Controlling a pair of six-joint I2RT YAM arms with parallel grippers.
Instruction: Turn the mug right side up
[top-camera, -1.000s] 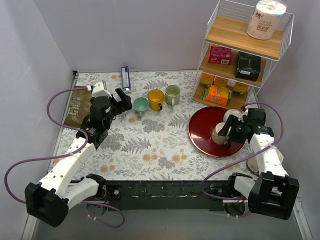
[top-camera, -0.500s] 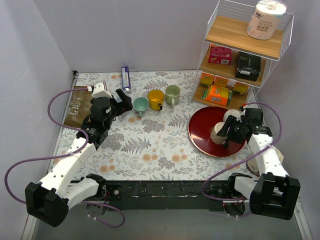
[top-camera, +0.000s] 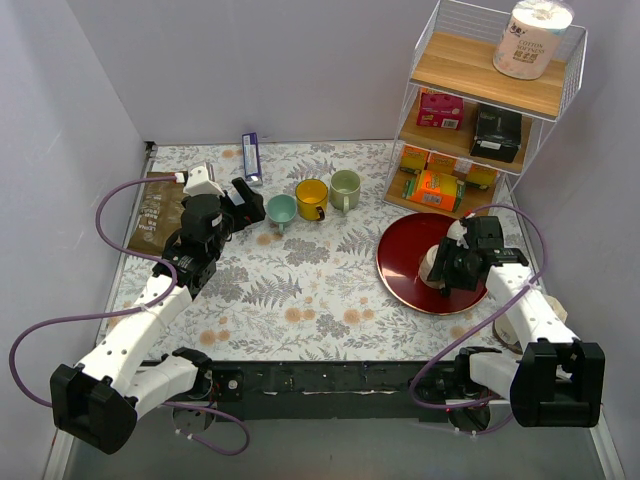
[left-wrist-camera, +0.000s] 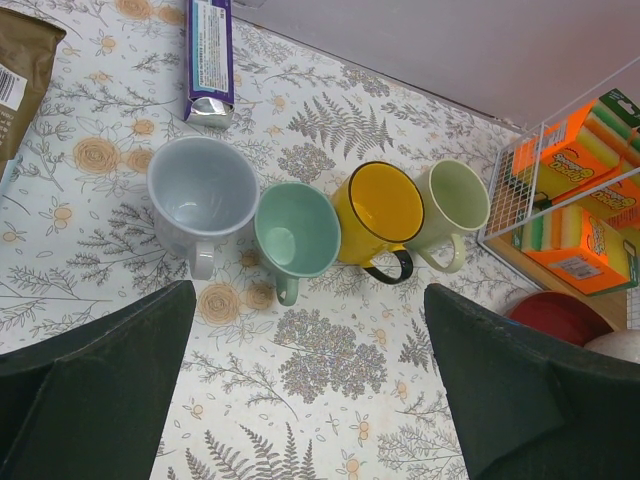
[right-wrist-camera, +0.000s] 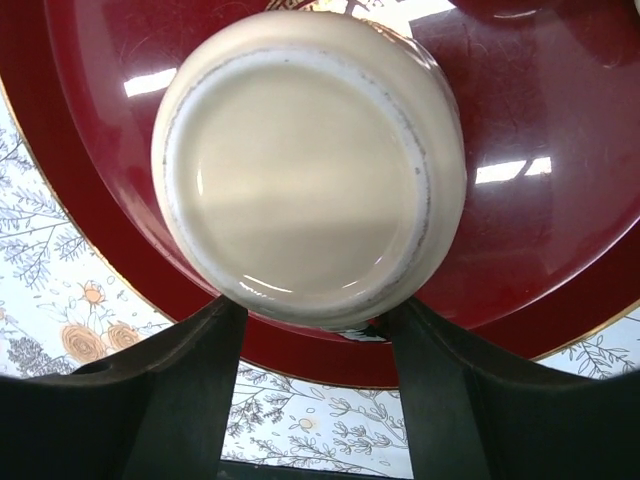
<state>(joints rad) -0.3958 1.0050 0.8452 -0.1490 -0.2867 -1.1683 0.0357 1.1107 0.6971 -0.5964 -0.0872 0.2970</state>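
The cream mug (top-camera: 437, 263) stands upside down on the dark red plate (top-camera: 405, 272) at the right. Its flat base (right-wrist-camera: 305, 165) fills the right wrist view. My right gripper (top-camera: 452, 265) is at the mug's near side. Its jaws are apart and its fingers (right-wrist-camera: 195, 370) run up to the mug's lower edge on both sides, where their tips are hidden. The mug's handle is not visible. My left gripper (top-camera: 243, 197) is open and empty, hovering just in front of a row of upright mugs.
Grey (left-wrist-camera: 203, 190), teal (left-wrist-camera: 297, 228), yellow (left-wrist-camera: 378, 208) and pale green (left-wrist-camera: 452, 199) mugs stand in a row at the back. A purple packet (left-wrist-camera: 210, 55) lies behind them and a brown bag (top-camera: 155, 212) at the far left. A wire shelf (top-camera: 480, 120) with boxes stands behind the plate.
My right gripper has moved left, closing in on the cream mug. The mug and the left arm have not moved.
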